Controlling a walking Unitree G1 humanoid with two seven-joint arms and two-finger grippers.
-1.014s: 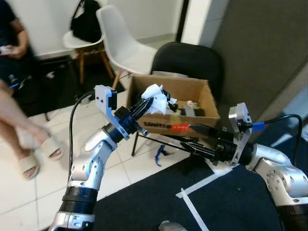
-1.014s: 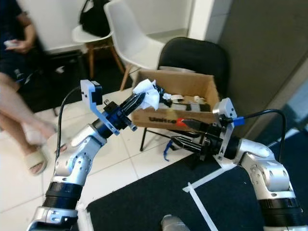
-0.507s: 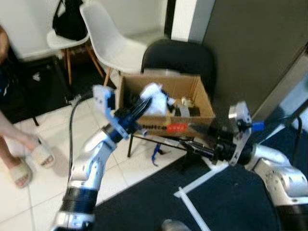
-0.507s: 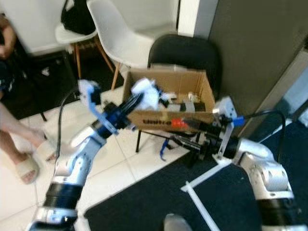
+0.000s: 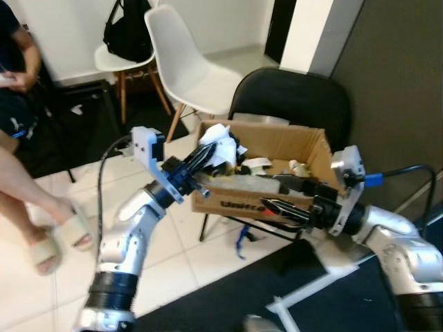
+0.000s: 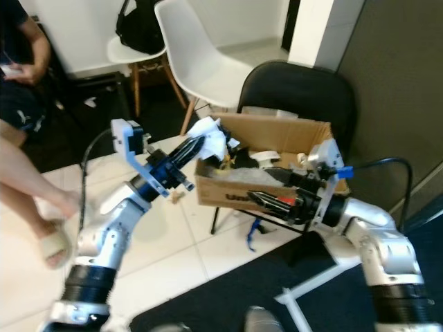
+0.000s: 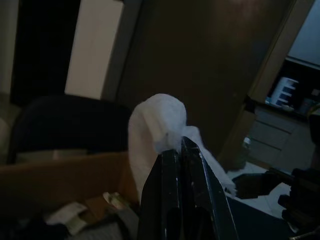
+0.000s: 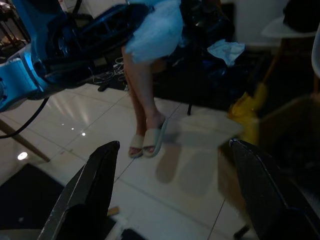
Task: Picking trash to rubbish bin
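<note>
A crumpled white tissue (image 5: 218,142) sticks out of my left gripper (image 5: 205,153), which is shut on it, just above the left rim of an open cardboard box (image 5: 239,201). The box rests on a black chair (image 5: 294,93) and holds paper scraps and other trash. In the left wrist view the tissue (image 7: 156,124) bulges over the closed fingertips (image 7: 176,156), with the box interior below. My right gripper (image 5: 270,191) hovers open in front of the box's front wall, its fingers (image 8: 85,195) spread wide and nothing between them.
A person (image 5: 24,166) sits at the left, legs and sandals stretched over the white tiles. A white chair (image 5: 181,66) and a stool with a black bag (image 5: 129,31) stand behind. A dark carpet with white tape (image 5: 297,304) lies at my feet. A dark wall (image 5: 401,76) rises on the right.
The camera swung and the box now sits closer and farther right. My left gripper still holds the tissue at the box's left rim; the right gripper stays open before the box.
</note>
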